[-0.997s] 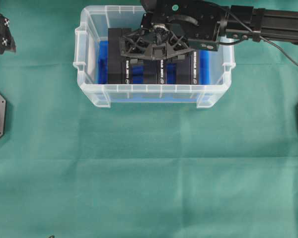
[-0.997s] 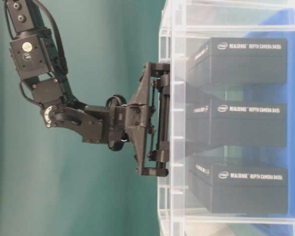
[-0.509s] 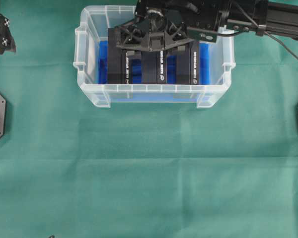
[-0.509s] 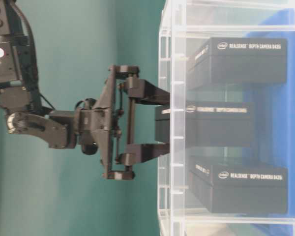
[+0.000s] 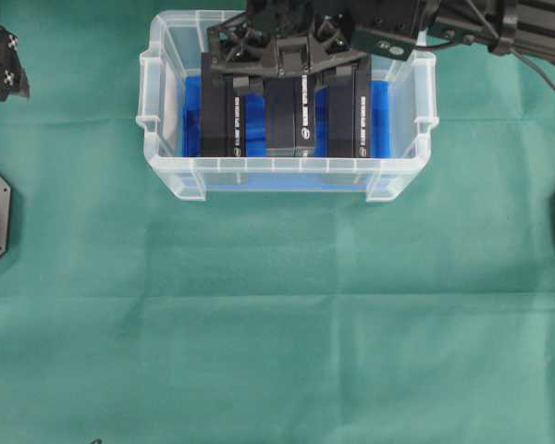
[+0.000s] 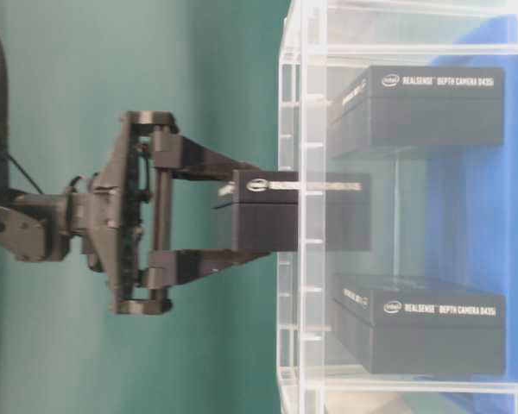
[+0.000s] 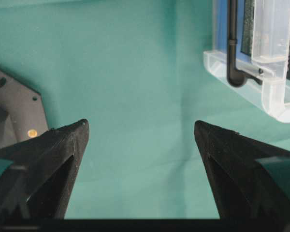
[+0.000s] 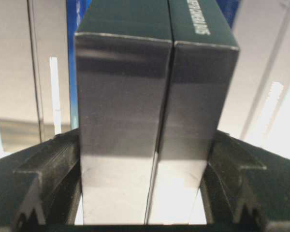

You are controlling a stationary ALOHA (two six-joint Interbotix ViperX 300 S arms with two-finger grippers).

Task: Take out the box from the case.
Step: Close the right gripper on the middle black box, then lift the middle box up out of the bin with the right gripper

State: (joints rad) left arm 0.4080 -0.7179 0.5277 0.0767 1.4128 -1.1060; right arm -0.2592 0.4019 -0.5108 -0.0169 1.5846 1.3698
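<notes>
- Now the right gripper [image 6: 203,220] is clamped on the middle box [image 6: 293,211], one finger on each broad face; the box stands partly past the rim of the case [image 5: 287,166]
- A second earlier the same fingers sat low among the boxes and that box lay on the blue cloth [image 5: 381,111]; it has since risen, so extraction is judged well under way but not complete
- Two other boxes [image 6: 423,323] remain seated on either side
- The left gripper [image 7: 141,137] hangs wide open and empty over the green table cover [image 5: 277,324], near the case's left end, unmoved
- Next need, as judged: lift clear of the rim before any sideways travel
</notes>
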